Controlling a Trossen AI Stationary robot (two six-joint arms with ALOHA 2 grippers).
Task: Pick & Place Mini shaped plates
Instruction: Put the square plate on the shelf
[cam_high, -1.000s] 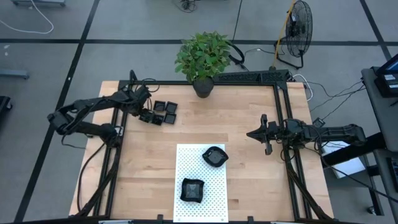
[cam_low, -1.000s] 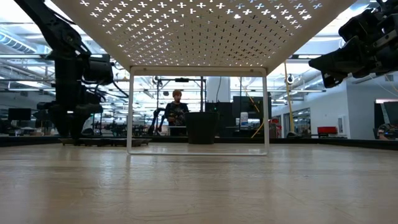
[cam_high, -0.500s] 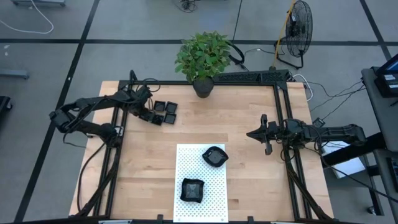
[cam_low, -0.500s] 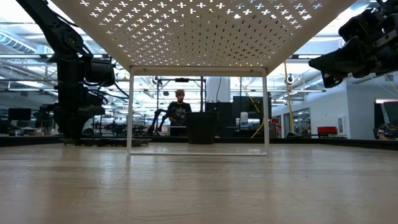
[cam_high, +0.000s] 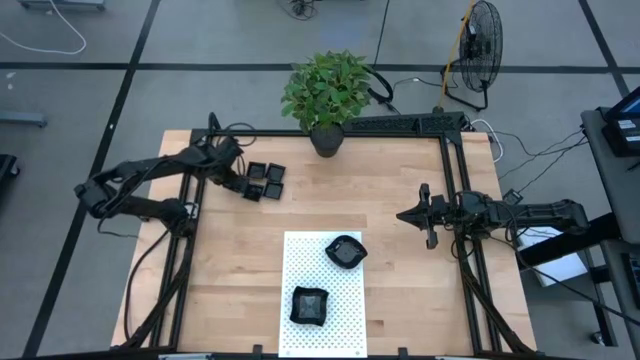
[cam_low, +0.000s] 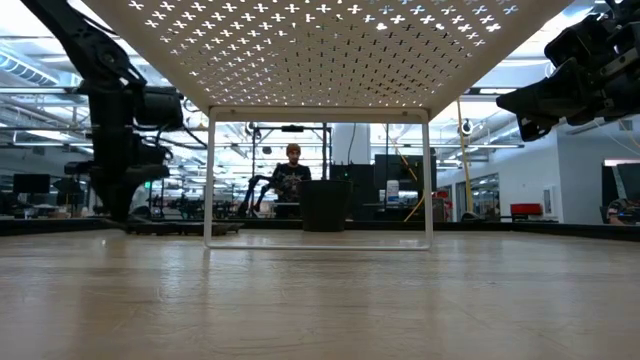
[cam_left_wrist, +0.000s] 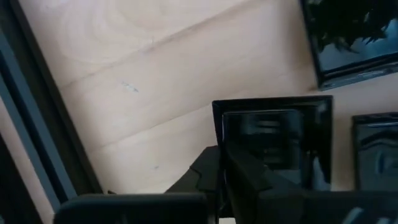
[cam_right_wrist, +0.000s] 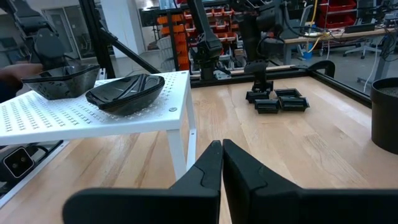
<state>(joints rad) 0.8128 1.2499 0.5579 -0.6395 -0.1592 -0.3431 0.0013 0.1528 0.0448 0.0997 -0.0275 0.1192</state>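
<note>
Several small black square mini plates (cam_high: 268, 178) lie flat in a cluster at the table's far left. My left gripper (cam_high: 240, 186) points steeply down at the cluster's left end, shut on one square plate (cam_left_wrist: 273, 143). Two more mini plates, a rounded one (cam_high: 345, 250) and a squarish one (cam_high: 308, 305), sit on the raised white dotted mat (cam_high: 325, 335) at the near middle. My right gripper (cam_high: 421, 215) hangs level over the table's right side, shut, with nothing between its fingers. My left gripper pinches the square plate's raised rim (cam_left_wrist: 219, 146) on the side facing the table's left edge. One finger (cam_left_wrist: 252, 180) is inside the dish and the other (cam_left_wrist: 198, 174) outside. The fingers come from above, slanting down. The plate lies flat on the table.
A potted plant (cam_high: 325, 100) stands at the far edge's middle. Black frame rails (cam_high: 455, 180) run along the table's sides. The white mat stands on legs (cam_low: 209, 180) above the wood. A person (cam_low: 290, 175) stands in the room beyond the table.
My left gripper has stayed over the cluster's left end and drawn its fingers together onto the square plate's rim. The plates lie where they were.
</note>
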